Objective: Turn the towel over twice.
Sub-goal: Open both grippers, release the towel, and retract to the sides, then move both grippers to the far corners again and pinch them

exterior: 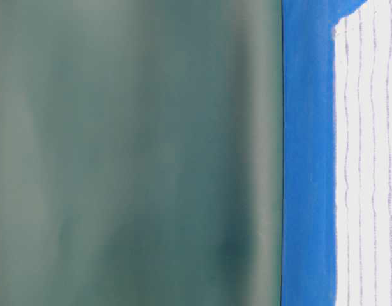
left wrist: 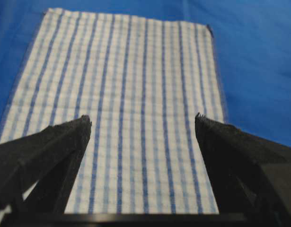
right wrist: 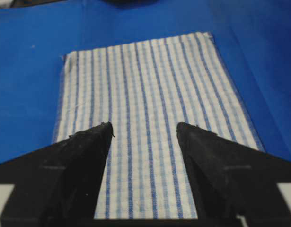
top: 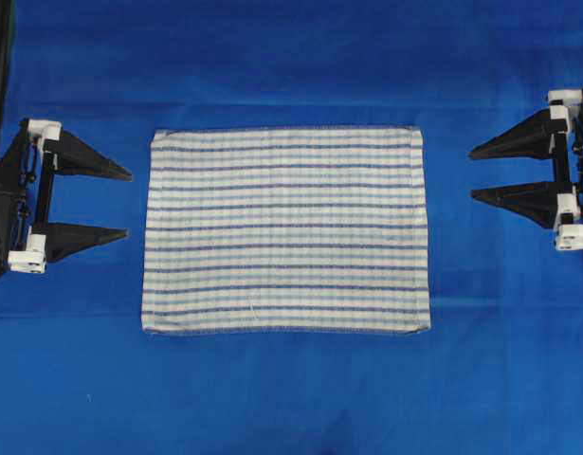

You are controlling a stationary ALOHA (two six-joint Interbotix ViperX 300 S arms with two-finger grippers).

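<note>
The towel (top: 286, 230) is white with dark-blue and light-blue stripes — on a plain blue table covering (top: 291, 398).

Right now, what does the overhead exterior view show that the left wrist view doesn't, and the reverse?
Overhead: the whole towel lying flat, all four hemmed edges in sight, with the left gripper and right gripper open off its two short ends, apart from it.

Left wrist: a close look along the cloth, showing the fine check between the stripes and the serrated fingertips.

Both: the towel, the left gripper, and the blue table covering.
</note>
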